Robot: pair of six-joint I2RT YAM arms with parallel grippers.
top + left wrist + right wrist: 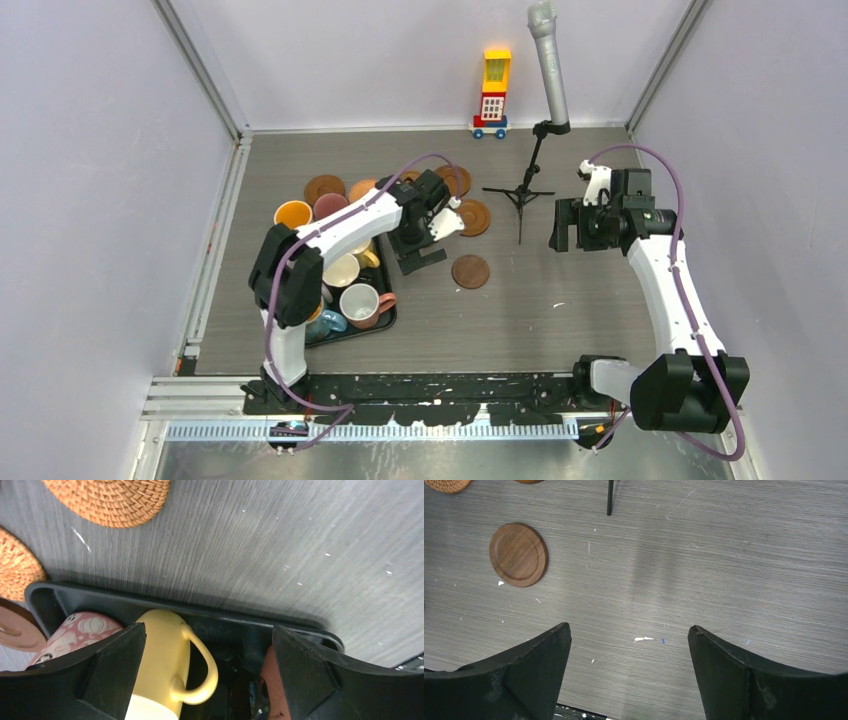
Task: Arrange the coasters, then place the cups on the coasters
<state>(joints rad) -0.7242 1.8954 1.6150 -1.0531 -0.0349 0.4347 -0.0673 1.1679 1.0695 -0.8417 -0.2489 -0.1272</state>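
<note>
Black fingers of the left gripper (207, 630) fill the bottom of its wrist view, spread wide with nothing between the pads. Just past them sits the tray (150, 602). In it the yellow mug (162, 665) runs up and down the frame, its body half tucked under the left-hand finger and its handle curling right into the gap. Whether it stands or lies on its side I cannot tell. A patterned pink mug (82, 627) is beside it at lower left.

Beyond the tray rim, at upper left of that view, two woven coasters (112, 500) lie on the table (280, 540).

From above, most coasters are bunched at upper centre around the left wrist. One wood coaster (470, 271) lies alone at centre.

The right gripper (629, 630) hangs open over bare table. That wood coaster is up and to the left of its fingers, well apart.

The left arm is the nearer one to the mugs, and likely to the coasters too. For the yellow mug, the gap would need to shift left in the wrist frame so the fingers straddle the body across its long axis, not the handle.
</note>
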